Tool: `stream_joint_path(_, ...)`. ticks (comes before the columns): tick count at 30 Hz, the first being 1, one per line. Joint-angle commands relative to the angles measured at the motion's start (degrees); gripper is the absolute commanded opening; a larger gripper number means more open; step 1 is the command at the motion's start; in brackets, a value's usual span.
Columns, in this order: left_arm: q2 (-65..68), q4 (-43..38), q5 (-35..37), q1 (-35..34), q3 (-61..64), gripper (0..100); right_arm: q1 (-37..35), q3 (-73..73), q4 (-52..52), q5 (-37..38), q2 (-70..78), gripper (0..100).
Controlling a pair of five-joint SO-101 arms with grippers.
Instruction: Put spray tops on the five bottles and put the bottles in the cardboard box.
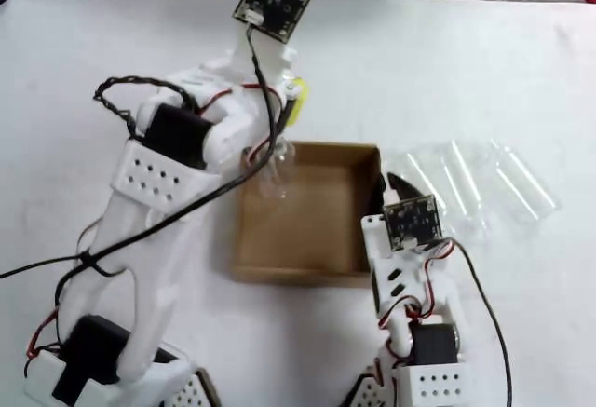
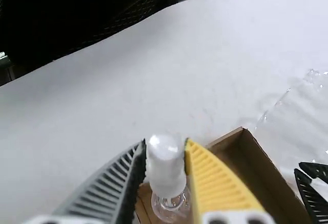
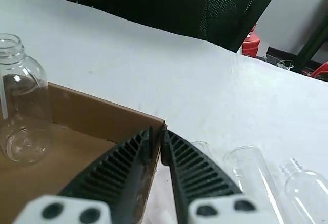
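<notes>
Clear bottle (image 2: 167,206) | standing open | at cardboard box (image 2: 254,151) corner

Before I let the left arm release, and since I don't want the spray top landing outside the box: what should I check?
1. Left gripper shut on the white spray top: ok.
2. Bottle inside the box rim: ok.
3. Bottle resting on the box floor: ok.
4. Spray top fully seated: not ok.
5. Right gripper away from the bottle: ok.
6. Other bottles on the table capped: not ok.
</notes>
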Motion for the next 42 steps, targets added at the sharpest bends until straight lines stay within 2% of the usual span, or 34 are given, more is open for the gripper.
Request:
stream_joint_path(1,-0.75,0.44,-0.09,0.75,-0.44,17,-0.04,0.53,-1.27,1.32,-0.22,1.7)
stream_joint_path(19,-1.19,0.0,-0.35,0.57,-2.11,17,-0.04,0.53,-1.27,1.67,-0.13,1.7)
stream_joint_path(23,-6.11,2.37,-0.53,0.22,-9.58,17,-0.04,0.53,-1.19,1.67,-0.13,1.7)
stream_joint_path(27,-12.7,5.54,-1.23,-0.48,-11.87,16,-0.04,0.53,-1.27,1.67,-0.13,1.7)
stream_joint_path(32,-16.4,10.11,-4.92,-12.18,-9.14,13,-0.04,0.53,-1.1,1.49,-0.13,1.7)
stream_joint_path(37,-16.4,10.55,-4.48,-27.12,3.43,7,-2.24,0.53,0.13,1.76,-0.13,1.7)
stream_joint_path(42,-16.4,6.68,4.66,-33.71,23.91,2,-4.88,0.53,0.4,1.76,-0.13,1.6)
